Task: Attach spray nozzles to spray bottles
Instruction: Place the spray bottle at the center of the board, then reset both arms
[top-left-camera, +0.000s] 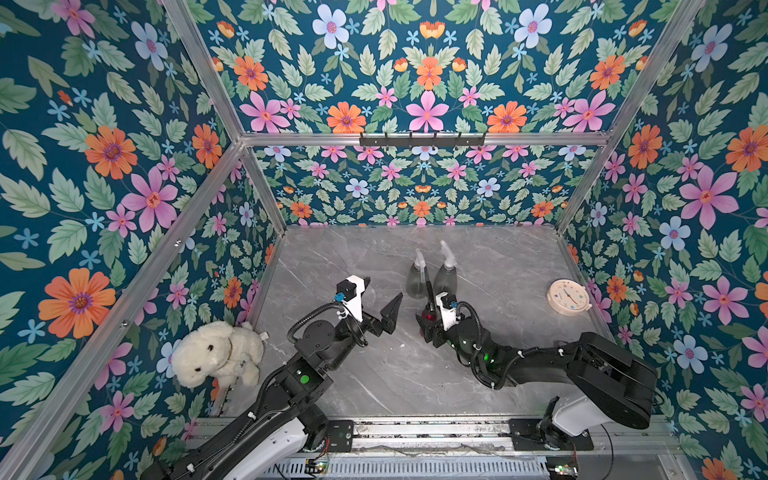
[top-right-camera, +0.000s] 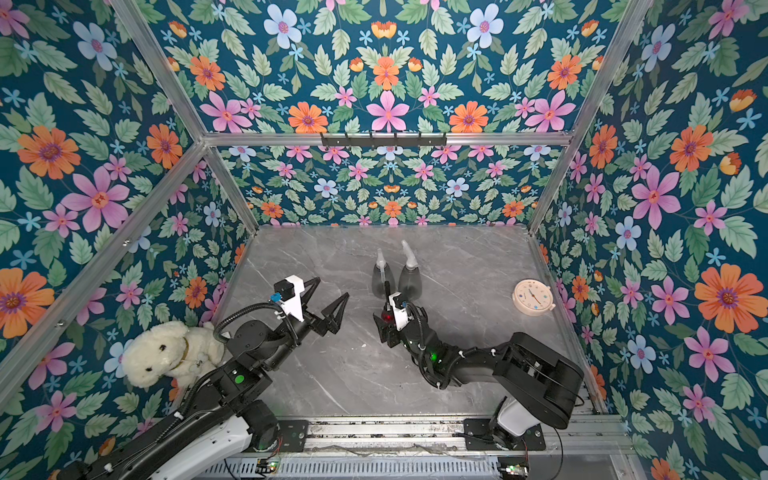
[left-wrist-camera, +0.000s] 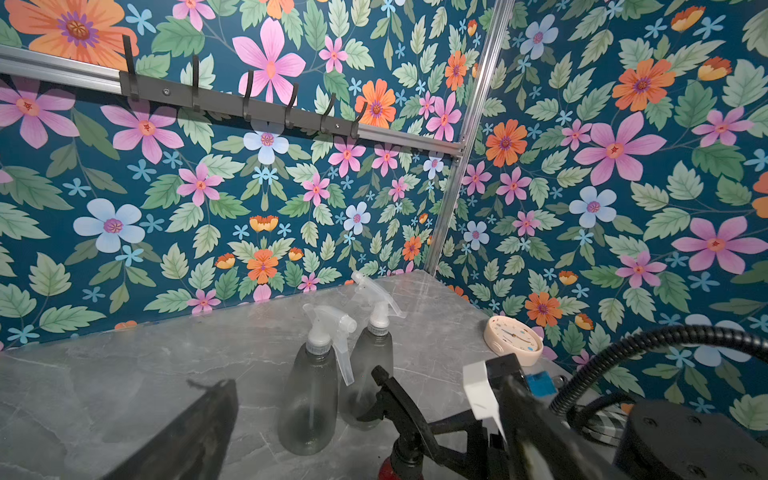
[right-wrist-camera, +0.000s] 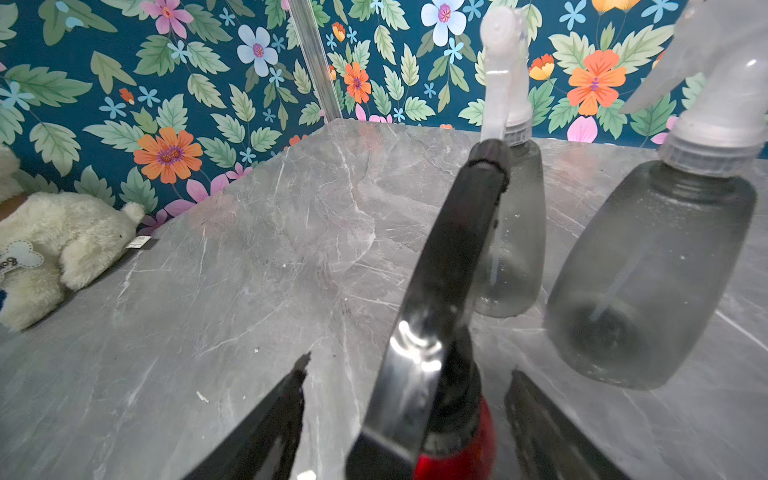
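You get bright, even light and soft shadows; glare streaks the black nozzle (right-wrist-camera: 415, 349); near fingers (right-wrist-camera: 266, 428) blur; top-view edges bow.

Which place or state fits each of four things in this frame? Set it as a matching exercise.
Things:
1. red bottle
2. grey bottles
3. clock
4. plush toy

Places or states:
A. by the table's left edge
B. between the open jaws of the right gripper, black nozzle on
C. lying flat near the table's right edge
D. upright side by side, whitish nozzles on

Pairs: 1-B, 2-D, 3-C, 4-A
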